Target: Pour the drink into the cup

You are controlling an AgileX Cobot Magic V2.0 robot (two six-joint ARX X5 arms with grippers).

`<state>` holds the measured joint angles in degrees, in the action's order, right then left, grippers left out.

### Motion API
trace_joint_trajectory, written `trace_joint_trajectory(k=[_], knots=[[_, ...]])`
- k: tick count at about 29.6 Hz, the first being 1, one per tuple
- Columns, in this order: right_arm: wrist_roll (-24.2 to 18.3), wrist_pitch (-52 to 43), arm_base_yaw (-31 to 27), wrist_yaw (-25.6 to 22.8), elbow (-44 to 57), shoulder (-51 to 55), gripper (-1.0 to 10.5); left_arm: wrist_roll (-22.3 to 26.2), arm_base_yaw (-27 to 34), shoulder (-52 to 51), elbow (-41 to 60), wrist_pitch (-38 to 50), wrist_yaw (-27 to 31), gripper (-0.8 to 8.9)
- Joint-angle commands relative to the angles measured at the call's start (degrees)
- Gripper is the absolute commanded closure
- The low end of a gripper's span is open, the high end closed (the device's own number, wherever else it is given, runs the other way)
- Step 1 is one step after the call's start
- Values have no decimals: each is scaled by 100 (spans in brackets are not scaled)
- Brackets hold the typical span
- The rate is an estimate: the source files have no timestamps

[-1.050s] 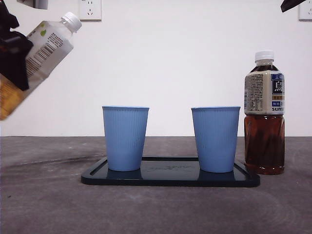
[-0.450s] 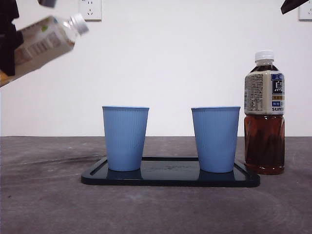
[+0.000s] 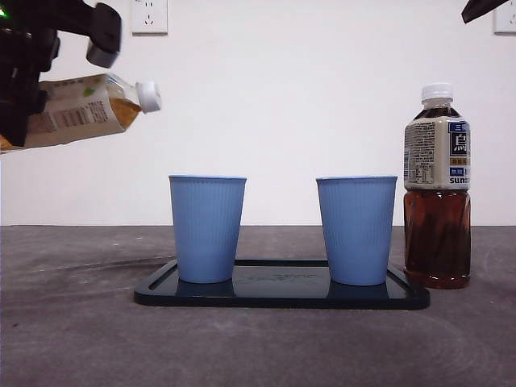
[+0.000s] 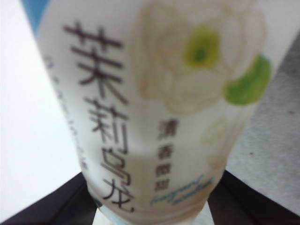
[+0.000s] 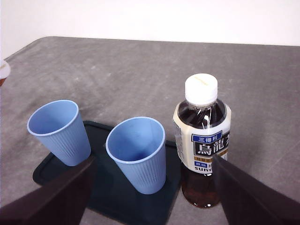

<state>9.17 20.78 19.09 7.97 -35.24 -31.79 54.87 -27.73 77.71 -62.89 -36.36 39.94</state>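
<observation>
Left gripper (image 3: 20,89) clamps the tea bottle (image 3: 85,109), tipped near horizontal, capped neck pointing toward the left cup (image 3: 207,228), which stands below and beside it. Right gripper (image 5: 154,197) hangs spread wide above the dark bottle (image 5: 201,140).

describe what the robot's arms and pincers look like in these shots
The left pincer is a bulky black assembly at the front view's upper left, with a grey rounded cylindrical part and a small green light at its top. In its own wrist view only dark jaw bases show. The right pincer has two flat, dark brownish-black jaws, tapering and set wide; in the front view it is only a black tip. No cables or markings are visible.
</observation>
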Motion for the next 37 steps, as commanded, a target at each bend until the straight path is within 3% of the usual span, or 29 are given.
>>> trace_joint_trajectory(k=[1, 21, 37], knots=[[-63, 9, 31, 17, -50, -22, 556, 149, -131, 142, -278, 221, 122, 539], [-66, 37, 31, 17, -48, -22, 556, 734, -505, 750, -433, 319, 584, 538], [-68, 94, 31, 17, -48, -22, 556, 745, -632, 859, -433, 319, 743, 538]])
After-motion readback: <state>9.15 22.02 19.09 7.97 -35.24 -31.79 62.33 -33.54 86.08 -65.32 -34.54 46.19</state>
